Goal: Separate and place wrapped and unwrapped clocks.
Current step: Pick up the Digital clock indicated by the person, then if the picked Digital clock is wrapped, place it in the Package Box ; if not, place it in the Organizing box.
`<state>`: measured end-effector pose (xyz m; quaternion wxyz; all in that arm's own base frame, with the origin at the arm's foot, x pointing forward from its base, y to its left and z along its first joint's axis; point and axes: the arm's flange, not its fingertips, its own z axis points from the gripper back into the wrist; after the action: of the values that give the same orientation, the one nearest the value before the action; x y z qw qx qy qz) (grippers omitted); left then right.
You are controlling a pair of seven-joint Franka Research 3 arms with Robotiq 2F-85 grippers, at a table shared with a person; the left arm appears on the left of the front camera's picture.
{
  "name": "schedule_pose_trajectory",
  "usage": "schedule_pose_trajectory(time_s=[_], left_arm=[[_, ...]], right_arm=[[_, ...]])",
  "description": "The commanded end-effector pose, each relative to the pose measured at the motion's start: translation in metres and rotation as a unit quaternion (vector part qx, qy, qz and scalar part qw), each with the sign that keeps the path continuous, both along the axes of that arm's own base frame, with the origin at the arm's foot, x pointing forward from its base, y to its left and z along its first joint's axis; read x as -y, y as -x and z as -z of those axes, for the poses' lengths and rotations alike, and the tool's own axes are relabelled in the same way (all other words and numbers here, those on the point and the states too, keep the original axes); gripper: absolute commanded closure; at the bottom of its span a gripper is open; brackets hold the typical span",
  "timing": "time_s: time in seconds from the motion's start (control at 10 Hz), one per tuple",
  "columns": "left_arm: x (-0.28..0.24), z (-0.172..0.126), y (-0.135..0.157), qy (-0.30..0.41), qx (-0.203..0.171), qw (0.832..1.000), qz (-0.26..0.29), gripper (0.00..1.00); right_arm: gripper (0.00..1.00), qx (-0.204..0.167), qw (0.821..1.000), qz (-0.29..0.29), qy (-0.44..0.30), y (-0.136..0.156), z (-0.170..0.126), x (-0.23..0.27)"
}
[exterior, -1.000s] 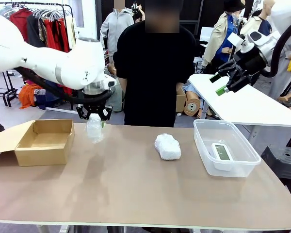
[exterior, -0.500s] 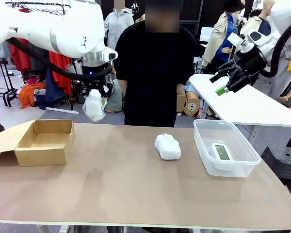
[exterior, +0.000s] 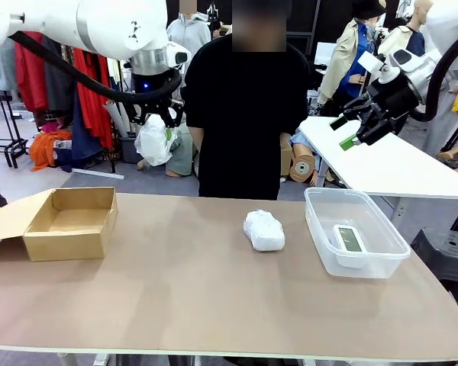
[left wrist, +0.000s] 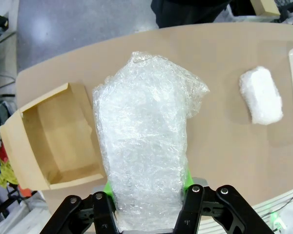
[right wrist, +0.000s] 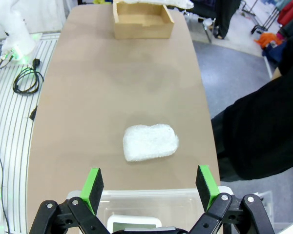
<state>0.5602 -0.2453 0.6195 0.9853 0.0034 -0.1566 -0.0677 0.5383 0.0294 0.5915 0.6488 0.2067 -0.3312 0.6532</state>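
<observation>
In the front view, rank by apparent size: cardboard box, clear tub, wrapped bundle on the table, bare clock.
1. cardboard box and clear tub, too alike to rank.
2. wrapped bundle on the table.
3. bare clock.

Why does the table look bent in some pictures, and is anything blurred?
Left wrist view: the wide-angle lens bows the table edge; the wrapped bundle looks sharp. Right wrist view: the table sides curve likewise. Front view: even light, faint shadows, little bending.
</observation>
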Motion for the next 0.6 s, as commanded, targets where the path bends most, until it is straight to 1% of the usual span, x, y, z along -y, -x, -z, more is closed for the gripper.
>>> schedule_pose_trajectory(time_s=[0.0,0.1,0.5], left_arm=[[-0.0076,-0.0046,0.0032,0.002,-0.003,1.0,0.019,1.0],[0.0,0.0,0.0,0.0,0.0,1.0,0.0,1.0],[0.0,0.0,0.0,0.0,0.0,1.0,0.0,1.0]], right_arm=[[0.0,0.001,1.0,0.0,0.0,0.0003,-0.0012,0.0],[0.0,0.001,1.0,0.0,0.0,0.0003,-0.0012,0.0],[0.0,0.001,1.0,0.0,0.0,0.0003,-0.0012,0.0]])
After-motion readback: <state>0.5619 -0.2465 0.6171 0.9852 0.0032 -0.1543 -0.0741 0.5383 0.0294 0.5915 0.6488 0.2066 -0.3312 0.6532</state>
